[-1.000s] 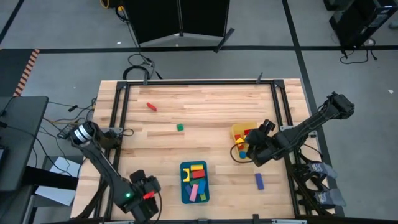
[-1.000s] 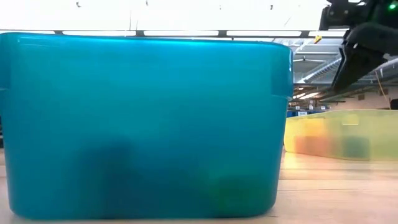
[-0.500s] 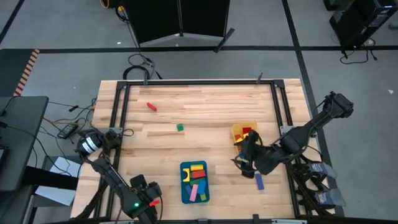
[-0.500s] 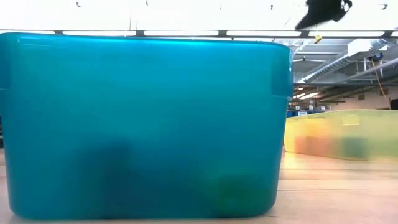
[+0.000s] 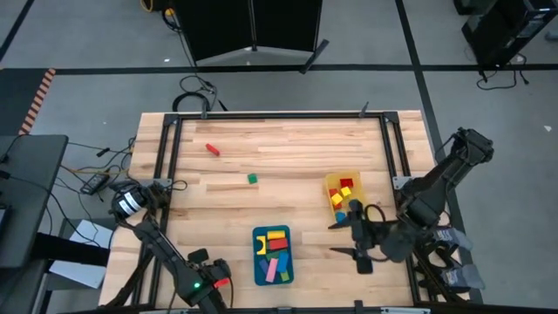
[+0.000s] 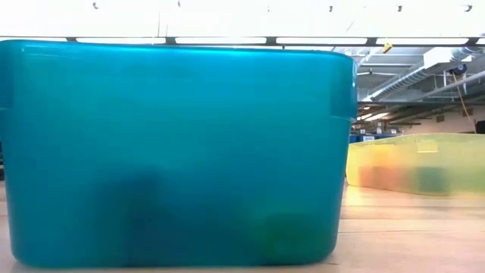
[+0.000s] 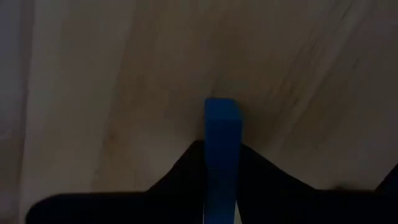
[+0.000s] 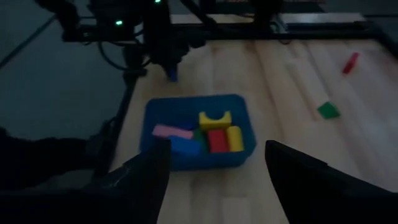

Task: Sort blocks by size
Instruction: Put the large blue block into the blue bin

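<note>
Blocks (image 5: pixel 272 253) fill the blue tray (image 5: pixel 258 275). Right of this tray, the right gripper (image 5: pixel 347 239) hovers with fingers spread. Left of it, the left gripper (image 5: pixel 218 284) pinches a blue bar (image 7: pixel 221 155).

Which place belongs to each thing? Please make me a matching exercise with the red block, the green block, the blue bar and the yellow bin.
Things:
1. red block
2. green block
3. blue bar
4. yellow bin

Places:
A. in the left pincer
B. between the red block and the yellow bin
C. nearest the far edge of the table, away from the arms
D. on the right side, with small blocks inside

Pairs: 1-C; 2-B; 3-A; 4-D
</note>
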Controlling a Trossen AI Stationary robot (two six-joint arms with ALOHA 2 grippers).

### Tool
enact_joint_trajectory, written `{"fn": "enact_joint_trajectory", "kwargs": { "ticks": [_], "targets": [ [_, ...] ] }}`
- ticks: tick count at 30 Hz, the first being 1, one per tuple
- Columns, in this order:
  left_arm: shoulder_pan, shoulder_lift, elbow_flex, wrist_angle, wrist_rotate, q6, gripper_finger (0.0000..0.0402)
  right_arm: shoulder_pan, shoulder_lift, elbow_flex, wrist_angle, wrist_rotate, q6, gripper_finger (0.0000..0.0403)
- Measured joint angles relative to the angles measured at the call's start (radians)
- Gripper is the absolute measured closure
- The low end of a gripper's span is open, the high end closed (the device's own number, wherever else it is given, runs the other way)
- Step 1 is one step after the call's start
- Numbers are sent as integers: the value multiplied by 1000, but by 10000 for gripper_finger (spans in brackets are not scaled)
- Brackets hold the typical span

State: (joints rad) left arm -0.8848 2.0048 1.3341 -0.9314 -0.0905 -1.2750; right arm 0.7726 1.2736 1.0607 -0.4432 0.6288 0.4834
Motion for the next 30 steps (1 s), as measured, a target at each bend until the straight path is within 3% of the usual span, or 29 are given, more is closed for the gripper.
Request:
{"fn": "enact_joint_trajectory", "kwargs": {
  "ticks": [2,7,9,13,19,25,30],
  "targets": [
    [14,0,29,-19,-50,56,343,23,0,0,-10,-1,29,139],
    [105,-21,131,8,-394,234,343,69,11,0,-38,-1,99,155],
    [138,-22,176,57,-425,347,343,87,31,0,-57,-1,118,160],
    [228,-20,200,224,-424,581,343,93,93,0,-109,-25,187,162],
    [298,-22,199,203,-364,649,343,107,176,0,-131,-93,310,156],
    [350,-29,253,392,-316,846,343,129,198,0,-154,-106,387,158],
    [419,-19,236,510,-254,875,343,147,199,0,-261,-173,534,155]
  ]
}}
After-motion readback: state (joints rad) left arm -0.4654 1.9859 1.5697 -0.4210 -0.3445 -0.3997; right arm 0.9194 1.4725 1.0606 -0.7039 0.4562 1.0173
